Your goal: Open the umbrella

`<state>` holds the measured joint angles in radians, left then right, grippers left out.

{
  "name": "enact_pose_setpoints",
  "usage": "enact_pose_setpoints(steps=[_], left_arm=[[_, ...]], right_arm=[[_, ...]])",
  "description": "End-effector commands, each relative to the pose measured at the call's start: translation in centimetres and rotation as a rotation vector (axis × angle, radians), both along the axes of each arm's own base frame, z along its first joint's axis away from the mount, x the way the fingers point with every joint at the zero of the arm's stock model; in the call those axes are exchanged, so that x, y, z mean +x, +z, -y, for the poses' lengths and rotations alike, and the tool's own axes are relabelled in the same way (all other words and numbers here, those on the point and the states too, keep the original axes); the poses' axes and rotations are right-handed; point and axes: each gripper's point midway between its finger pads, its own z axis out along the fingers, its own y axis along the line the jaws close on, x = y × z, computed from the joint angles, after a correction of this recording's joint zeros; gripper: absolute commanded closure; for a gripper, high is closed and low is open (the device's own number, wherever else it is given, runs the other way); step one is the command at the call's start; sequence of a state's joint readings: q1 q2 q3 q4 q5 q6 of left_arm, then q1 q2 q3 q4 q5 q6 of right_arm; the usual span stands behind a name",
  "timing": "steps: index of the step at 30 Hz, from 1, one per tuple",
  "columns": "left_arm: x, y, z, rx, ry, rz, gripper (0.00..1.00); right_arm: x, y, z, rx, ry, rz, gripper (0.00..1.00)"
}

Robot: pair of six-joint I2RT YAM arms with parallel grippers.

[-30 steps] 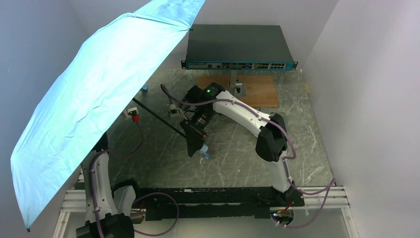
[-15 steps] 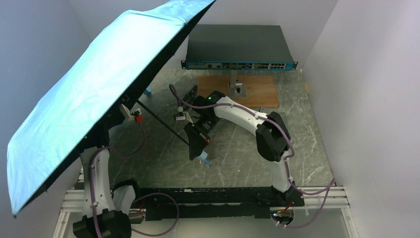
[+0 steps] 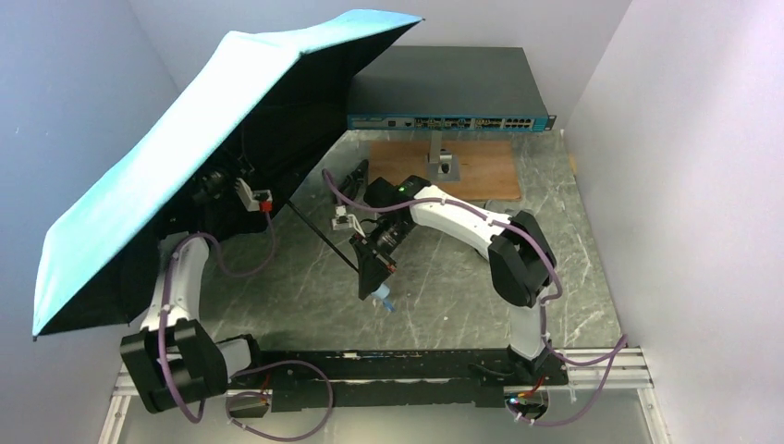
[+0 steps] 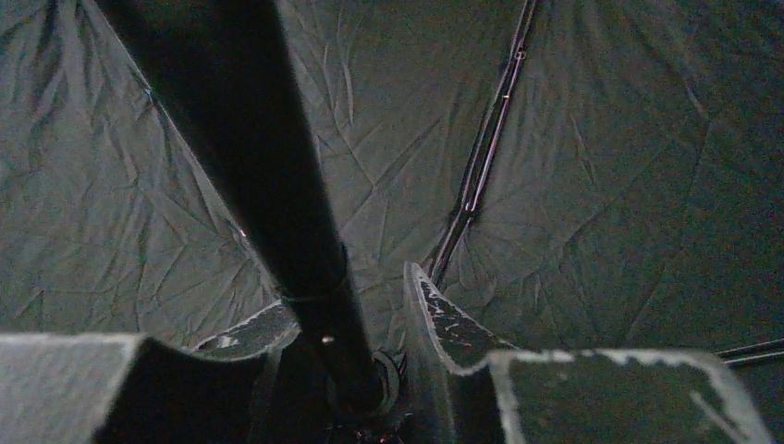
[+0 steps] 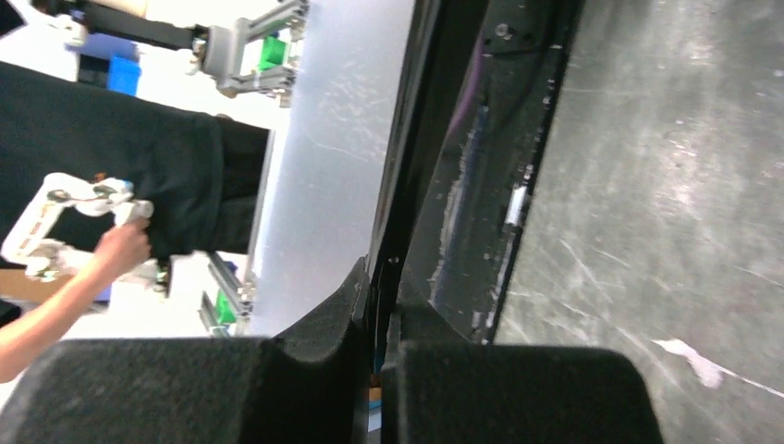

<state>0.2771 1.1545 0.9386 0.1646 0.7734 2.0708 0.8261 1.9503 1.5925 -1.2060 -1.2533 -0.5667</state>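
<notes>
The umbrella (image 3: 166,157) stands open at the left, sky-blue on top with its black underside (image 4: 601,185) showing. Its thin black shaft (image 3: 314,229) slants down to the pale-blue handle (image 3: 381,298) near the table's middle. My right gripper (image 3: 373,268) is shut on the shaft just above the handle; in the right wrist view the fingers (image 5: 314,314) pinch a thin dark rod. Under the canopy near the hub, my left gripper (image 4: 356,296) is open. The shaft (image 4: 268,166) passes between its fingers, with a gap on the right side.
A black network switch (image 3: 444,88) sits at the back, with a wooden board (image 3: 485,171) and a small metal stand (image 3: 442,162) in front of it. Walls close in on the left and right. The canopy overhangs the table's left half. A person's hand (image 5: 120,245) shows beyond the table edge.
The canopy has tipped back and risen, exposing its black underside. My left arm has lifted with it and its jaws have widened. The right jaws have stayed closed on the shaft.
</notes>
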Motion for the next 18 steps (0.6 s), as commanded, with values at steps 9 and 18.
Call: enact_pose_setpoints(steps=[9, 18], left_arm=[[-3.3, 18.9, -17.0, 0.194, 0.83, 0.593, 0.85], [-4.3, 18.9, -15.6, 0.171, 0.739, 0.59, 0.68]], right_arm=[[-7.3, -3.9, 9.3, -0.42, 0.221, 0.035, 1.0], [-6.2, -3.2, 7.7, -0.372, 0.216, 0.084, 1.0]])
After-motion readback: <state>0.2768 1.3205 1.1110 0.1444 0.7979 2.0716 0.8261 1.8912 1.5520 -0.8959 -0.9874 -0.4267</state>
